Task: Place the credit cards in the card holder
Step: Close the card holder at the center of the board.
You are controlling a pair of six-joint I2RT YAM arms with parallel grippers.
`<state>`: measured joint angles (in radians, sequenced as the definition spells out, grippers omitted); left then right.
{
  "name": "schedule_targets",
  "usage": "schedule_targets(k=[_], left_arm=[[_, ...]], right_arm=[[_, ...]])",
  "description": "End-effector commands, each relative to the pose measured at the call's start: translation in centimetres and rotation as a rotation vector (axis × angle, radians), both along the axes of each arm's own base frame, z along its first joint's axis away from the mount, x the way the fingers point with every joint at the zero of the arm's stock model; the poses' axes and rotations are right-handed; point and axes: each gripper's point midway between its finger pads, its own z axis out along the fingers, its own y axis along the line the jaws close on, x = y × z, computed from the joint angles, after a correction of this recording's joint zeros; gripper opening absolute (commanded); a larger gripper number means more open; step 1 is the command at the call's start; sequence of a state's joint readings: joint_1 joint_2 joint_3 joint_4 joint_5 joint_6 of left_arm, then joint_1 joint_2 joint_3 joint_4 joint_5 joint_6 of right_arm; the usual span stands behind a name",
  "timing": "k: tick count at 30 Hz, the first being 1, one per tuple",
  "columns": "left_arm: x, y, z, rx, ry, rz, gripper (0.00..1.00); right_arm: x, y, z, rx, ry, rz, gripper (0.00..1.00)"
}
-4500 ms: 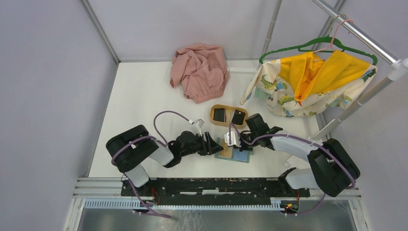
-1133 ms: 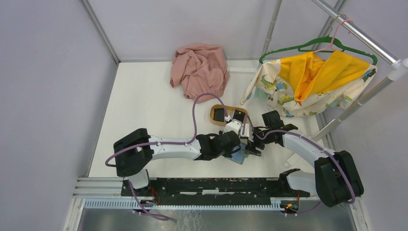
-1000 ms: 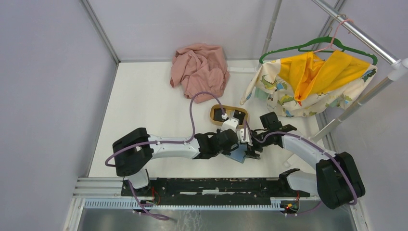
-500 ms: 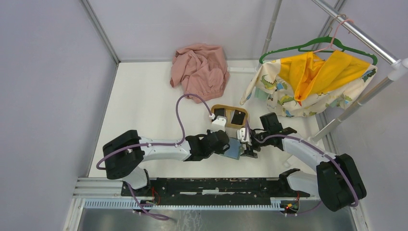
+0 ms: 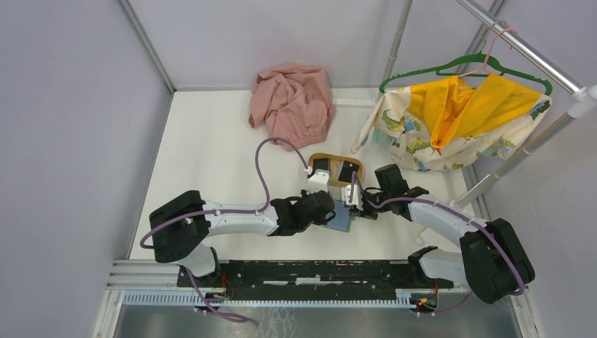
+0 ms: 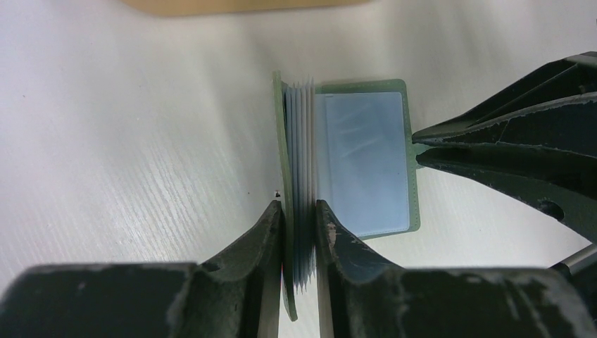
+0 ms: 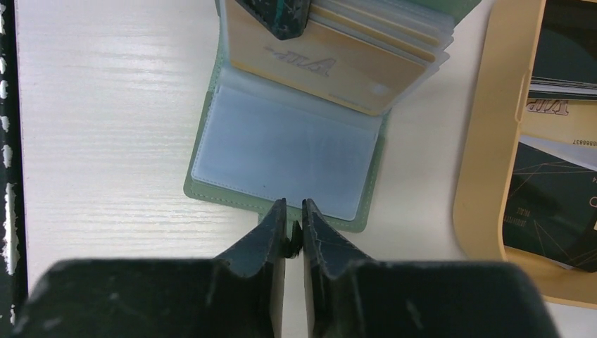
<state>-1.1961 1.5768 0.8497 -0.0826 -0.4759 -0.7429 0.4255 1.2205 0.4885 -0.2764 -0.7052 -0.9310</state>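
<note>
Between my two arms, near the front of the desk (image 5: pixel 211 155), the card holder (image 5: pixel 341 217) sits open. My left fingers (image 6: pixel 271 222) are narrow and clamped on its upright pack of clear sleeves (image 6: pixel 303 176) and one green cover. The other cover lies flat, its free edge toward my right fingers (image 7: pixel 274 225). Those are nearly together and look pinched on that rim. One gold card (image 7: pixel 324 56) already sits in a sleeve.

The black cards (image 7: pixel 556 190) wait in the wooden tray (image 7: pixel 493 141), just beside the holder on its far side. I judge the right arm to be nearer to them. It would have to let go of the flap and reach over, while the left keeps the sleeves standing, their open edges facing the tray.
</note>
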Motion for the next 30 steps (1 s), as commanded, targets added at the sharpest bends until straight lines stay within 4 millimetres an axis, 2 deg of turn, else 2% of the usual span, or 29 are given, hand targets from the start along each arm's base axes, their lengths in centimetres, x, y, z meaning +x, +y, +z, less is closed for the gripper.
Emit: schedule_targets(k=[1, 4, 7, 8, 13, 17, 22, 24, 27, 30], left_arm=[[0.4, 0.7, 1.0, -0.017, -0.012, 0.041, 0.02], [-0.1, -0.4, 1.4, -0.048, 0.002, -0.005, 0.04], [-0.8, -1.8, 1.6, -0.092, 0.024, -0.073, 0.23], [-1.1, -2.3, 1.6, -0.108, 0.034, -0.095, 0.27], [-2.5, -5.3, 1.9, -0.224, 0.076, -0.21, 0.41], [-2.9, -6.7, 1.9, -0.258, 0.096, -0.25, 0.51], [-2.6, -7.0, 1.0, -0.285, 0.118, -0.252, 0.56], [-1.7, -6.7, 0.2, -0.308, 0.137, -0.24, 0.56], [-1.0, -6.7, -0.9, -0.339, 0.156, -0.246, 0.52], [-0.6, -7.0, -1.3, -0.346, 0.165, -0.256, 0.43]], right_arm=[[1.3, 0.9, 1.6, 0.047, -0.035, -0.023, 0.14], [1.2, 1.2, 1.8, 0.064, -0.033, -0.008, 0.1], [1.4, 1.3, 1.7, 0.062, -0.039, -0.009, 0.08], [1.4, 1.2, 1.6, 0.057, -0.041, -0.012, 0.08], [2.1, 0.9, 1.6, 0.043, -0.056, -0.046, 0.06], [2.5, 0.6, 1.5, 0.04, -0.053, -0.077, 0.06], [3.2, 0.4, 2.0, 0.054, -0.056, -0.117, 0.05], [3.6, 0.1, 2.1, 0.055, -0.062, -0.138, 0.06], [3.9, -0.2, 2.4, 0.057, -0.077, -0.151, 0.07], [4.4, -0.4, 2.5, 0.051, -0.102, -0.169, 0.08]])
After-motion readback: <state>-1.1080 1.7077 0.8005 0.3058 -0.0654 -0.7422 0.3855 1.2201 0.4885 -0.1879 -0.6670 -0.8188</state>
